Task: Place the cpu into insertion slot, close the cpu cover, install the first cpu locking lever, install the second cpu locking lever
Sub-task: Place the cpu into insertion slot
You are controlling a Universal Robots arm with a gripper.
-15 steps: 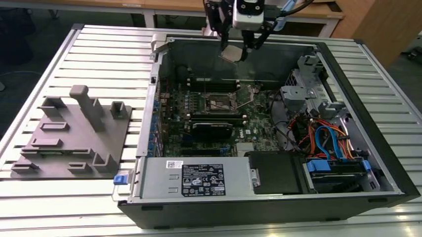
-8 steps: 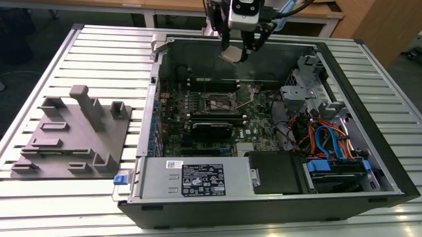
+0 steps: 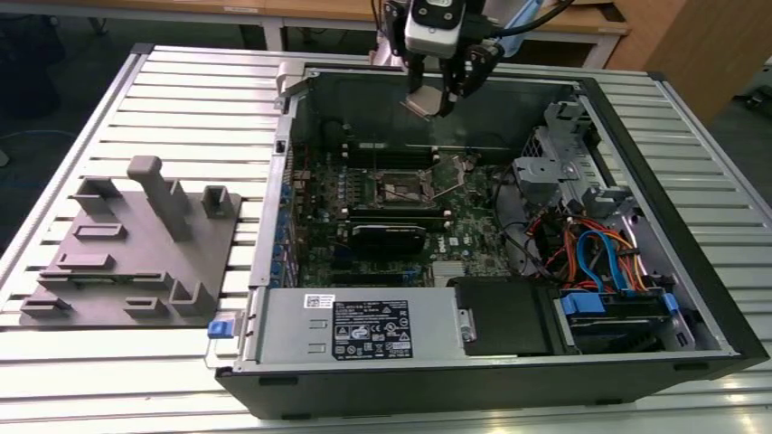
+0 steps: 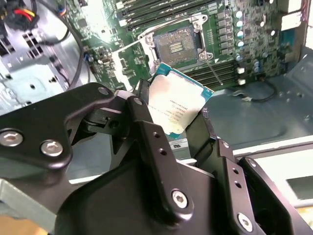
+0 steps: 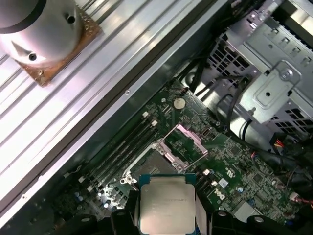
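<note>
The gripper [image 3: 437, 95] hangs over the far wall of the open computer case [image 3: 483, 389], which lies on the worktop [image 3: 181, 81]. Its fingers [image 4: 149, 132] are clamped on opposite edges of the cpu [image 4: 178, 105]. The square chip is tilted, with its metal top facing both wrist cameras. Inside the case, the insertion slot [image 5: 155, 164] lies exposed on the green board [image 3: 465, 244]. The cpu cover [image 5: 188, 141] is swung up beside the slot.

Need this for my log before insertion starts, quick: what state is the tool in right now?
Tool: closed on the cpu, held in the air, not yet at the insertion slot.
</note>
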